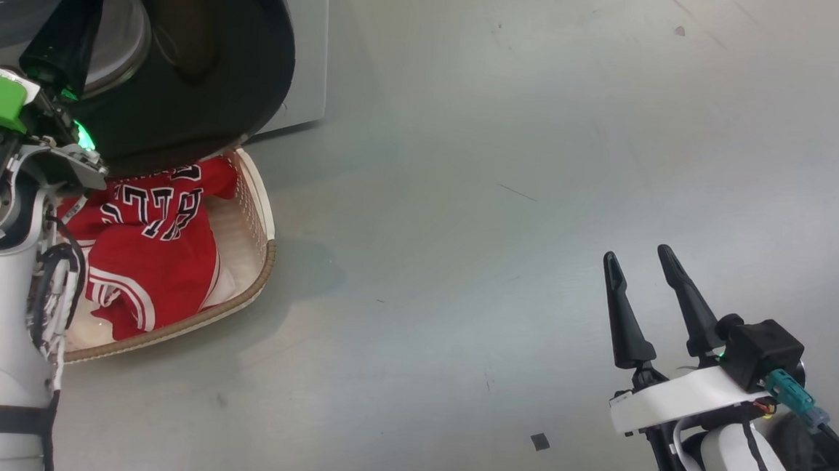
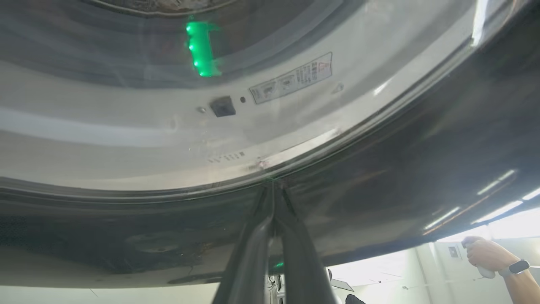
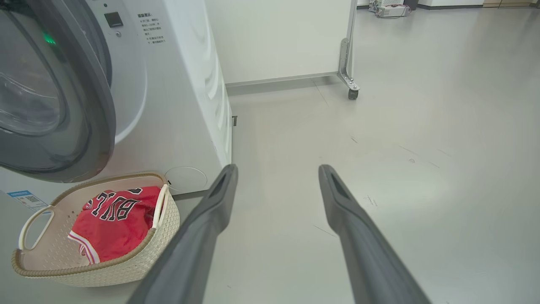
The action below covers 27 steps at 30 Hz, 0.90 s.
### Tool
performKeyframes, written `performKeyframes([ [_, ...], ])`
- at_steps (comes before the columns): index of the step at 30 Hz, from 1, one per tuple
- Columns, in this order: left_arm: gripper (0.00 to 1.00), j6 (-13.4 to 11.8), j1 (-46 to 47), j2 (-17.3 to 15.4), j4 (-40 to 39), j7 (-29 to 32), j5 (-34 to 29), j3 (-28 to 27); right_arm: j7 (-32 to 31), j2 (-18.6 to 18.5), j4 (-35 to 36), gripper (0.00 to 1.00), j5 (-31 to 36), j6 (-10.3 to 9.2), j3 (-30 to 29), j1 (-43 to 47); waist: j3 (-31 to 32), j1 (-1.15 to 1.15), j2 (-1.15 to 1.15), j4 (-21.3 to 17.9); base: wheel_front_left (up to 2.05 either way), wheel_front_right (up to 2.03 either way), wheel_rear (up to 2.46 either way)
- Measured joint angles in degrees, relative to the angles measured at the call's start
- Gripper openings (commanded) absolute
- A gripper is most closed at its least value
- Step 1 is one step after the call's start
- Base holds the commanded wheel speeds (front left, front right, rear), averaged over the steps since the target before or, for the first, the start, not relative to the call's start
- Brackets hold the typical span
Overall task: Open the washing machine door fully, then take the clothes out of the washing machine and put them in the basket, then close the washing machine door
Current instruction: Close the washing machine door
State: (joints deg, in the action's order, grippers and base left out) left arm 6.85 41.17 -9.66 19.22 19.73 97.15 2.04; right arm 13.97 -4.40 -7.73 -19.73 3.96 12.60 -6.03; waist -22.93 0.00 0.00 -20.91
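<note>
At the far left of the head view the left arm rises pale and cabled, and the left gripper [image 2: 273, 191] has its two dark fingers pressed together, with nothing visible between them. In the left wrist view their tips lie against the washing machine door [image 1: 204, 69], right where the glossy black rim meets the paler inner ring. Beyond the tips are a small dark latch slot and a warning label [image 2: 291, 78]. At that view's lower right corner a person's hand [image 2: 485, 255], with a watch [image 2: 518, 267] on the wrist, holds something white.

In the right wrist view the door stands swung out from the front of the washing machine [image 3: 177, 105], not shut, and its lower edge overhangs the basket [image 3: 97, 264]. The basket sits on the floor [image 1: 504, 160] just in front of the machine's bottom edge, below the door. The clothes [image 1: 149, 248] lie inside it, heaped towards the end nearer the machine. They are red fabric with white stripes and dark lettering, and one fold is draped over a white handle.

To the right of the basket the grey floor runs bare apart from a few scuffs and small dark squares. At the lower right of the head view the right gripper [image 1: 637, 253] hangs above this floor, well apart from the basket. Its fingers are spread wide and hold nothing. Behind them in the right wrist view stands a white panel [image 3: 287, 38] on a caster.
</note>
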Motion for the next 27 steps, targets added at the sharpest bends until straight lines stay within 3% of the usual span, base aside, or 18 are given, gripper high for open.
performKeyframes([
  [15,0.0,0.0,-0.2,2.2,1.7,0.7,1.1,-0.4,0.0,0.0,-0.4,1.0,0.0,0.0,-2.2,-0.5,0.3,0.0,0.0,3.3,0.0,0.0,0.0],
  [27,0.0,0.0,-12.5,4.9,-7.0,0.2,2.4,-4.9,0.5,-0.2,-0.8,1.0,0.1,0.0,-3.9,-0.6,2.6,0.0,0.0,7.4,0.0,0.0,0.0],
])
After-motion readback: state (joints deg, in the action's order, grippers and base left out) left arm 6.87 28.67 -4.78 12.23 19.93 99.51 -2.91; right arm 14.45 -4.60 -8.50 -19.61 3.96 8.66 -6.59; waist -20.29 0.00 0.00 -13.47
